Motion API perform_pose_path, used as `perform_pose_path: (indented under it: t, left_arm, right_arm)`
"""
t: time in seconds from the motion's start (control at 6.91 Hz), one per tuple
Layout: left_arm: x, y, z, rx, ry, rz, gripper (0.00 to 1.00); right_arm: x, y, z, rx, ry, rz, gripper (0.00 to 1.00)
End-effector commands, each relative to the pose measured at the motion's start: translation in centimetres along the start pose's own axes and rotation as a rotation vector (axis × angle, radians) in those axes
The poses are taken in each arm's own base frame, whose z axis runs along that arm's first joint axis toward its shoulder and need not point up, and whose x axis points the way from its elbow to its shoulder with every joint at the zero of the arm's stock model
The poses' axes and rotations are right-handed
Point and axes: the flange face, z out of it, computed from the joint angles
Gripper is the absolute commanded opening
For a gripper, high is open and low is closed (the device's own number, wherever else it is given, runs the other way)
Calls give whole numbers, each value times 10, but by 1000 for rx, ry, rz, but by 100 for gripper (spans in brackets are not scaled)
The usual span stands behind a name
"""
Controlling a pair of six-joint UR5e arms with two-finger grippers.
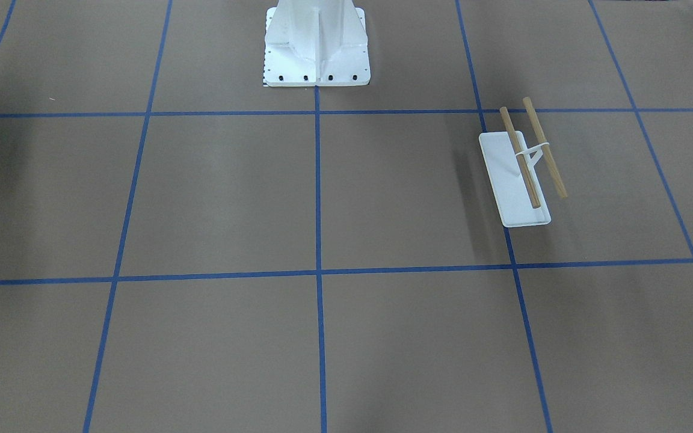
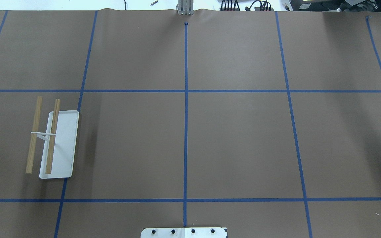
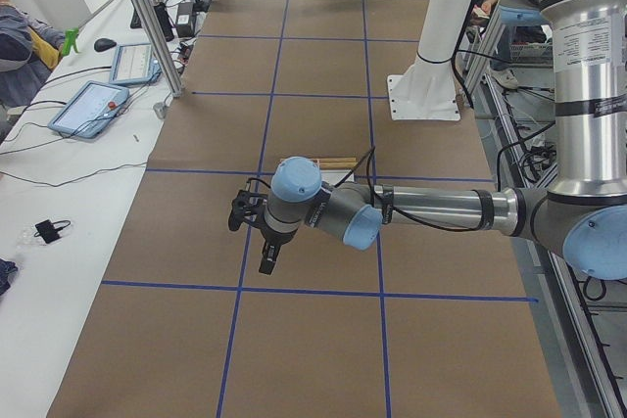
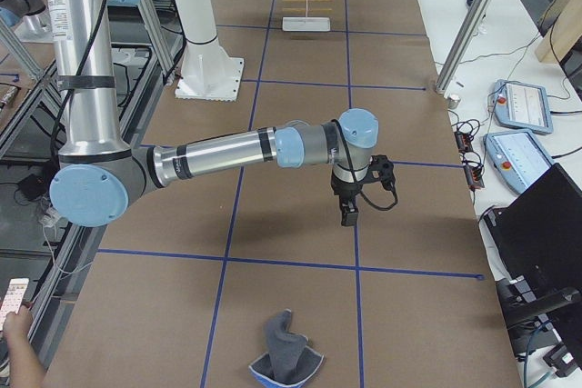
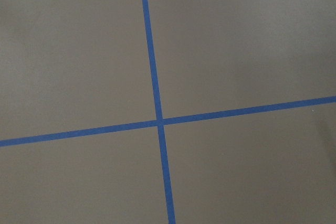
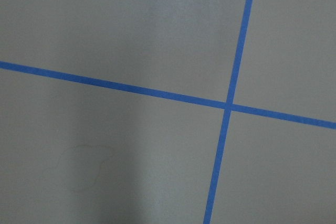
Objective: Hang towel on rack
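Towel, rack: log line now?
towel crumpled, far right | rack bare, left side | left arm, right arm aloft, jaws unclear

We find the rack (image 2: 59, 144) standing on the table (image 2: 236, 142) on the robot's left side, with its base lying across a tape line (image 2: 88, 59). Its 2 rods run side by side above the base. The pedestal (image 1: 317, 45) stands at the middle of the table's robot-side edge, so the rack sits to its left and farther out. The towel (image 4: 286, 363) lies near the table's end on the robot's right, well apart from the rack. We see the left gripper (image 3: 266, 259) above the table, nearer the left end than the rack. The right gripper (image 4: 349, 215) hangs above the table, farther from the right end than the towel.
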Motion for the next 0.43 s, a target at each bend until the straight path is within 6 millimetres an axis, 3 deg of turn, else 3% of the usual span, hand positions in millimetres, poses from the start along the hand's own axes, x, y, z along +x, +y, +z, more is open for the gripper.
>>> perform_pose_path:
  t: [0.0,0.29]
  left_arm:
    - [-1,20,-3,-11,-4,-5,98]
    - [3,24,-6,-6,7,9,98]
  right_arm:
    - [15,23,12,-27,-5,36,100]
    - [15,23,11,-25,-5,37,100]
